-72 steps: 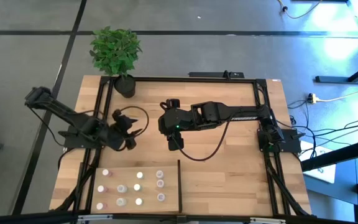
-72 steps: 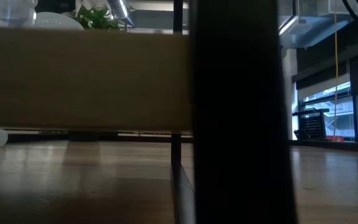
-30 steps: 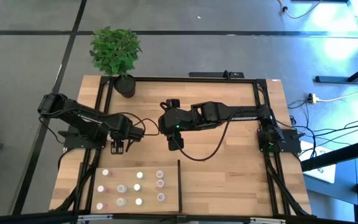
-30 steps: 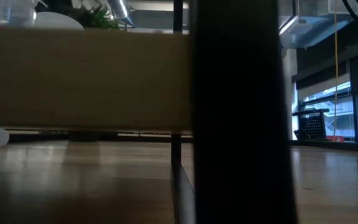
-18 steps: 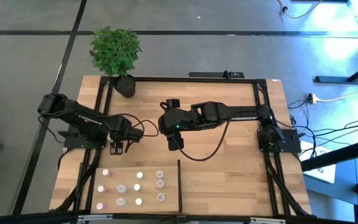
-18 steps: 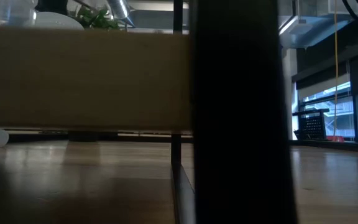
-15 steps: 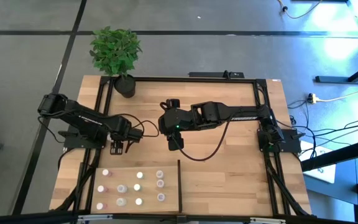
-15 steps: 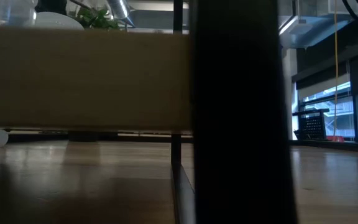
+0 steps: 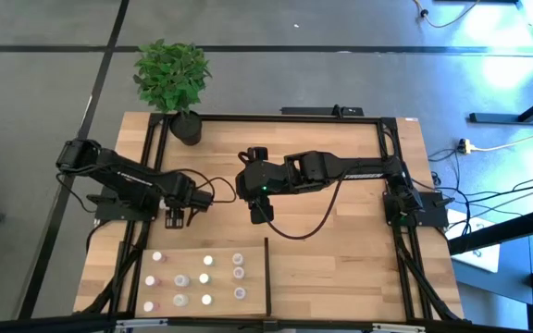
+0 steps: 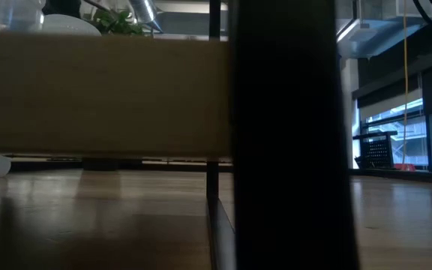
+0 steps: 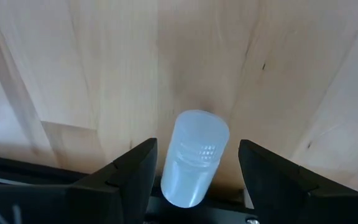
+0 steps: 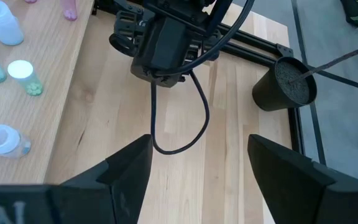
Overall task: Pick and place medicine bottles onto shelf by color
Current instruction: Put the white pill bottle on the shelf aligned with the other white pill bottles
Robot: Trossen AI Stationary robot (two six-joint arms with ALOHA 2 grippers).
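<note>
One whitish medicine bottle (image 11: 194, 155) stands between the two fingers of my left gripper (image 9: 176, 219), which points steeply down at the table's left middle, beyond the shelf's far edge. The gripper is open, and bare wood shows between the bottle and each finger (image 11: 135, 171). The shelf (image 9: 255, 282), a light-wood panel with black rails, lies at the near left. Several small medicine bottles (image 9: 206, 262) stand on it in rows. My right gripper (image 9: 260, 215) hangs open above the table's middle with nothing between its fingers.
A black plant pot (image 9: 187, 127) with a green plant stands at the far left corner. A black cable (image 12: 179, 118) loops over the table between the arms. In the low view a wooden board (image 10: 103, 94) and a black post (image 10: 287, 135) block most of the scene.
More than two seconds ago my left gripper lay flatter and a little farther back. It has since come toward the near edge and tipped to point down. Over the last second nothing has visibly moved.
</note>
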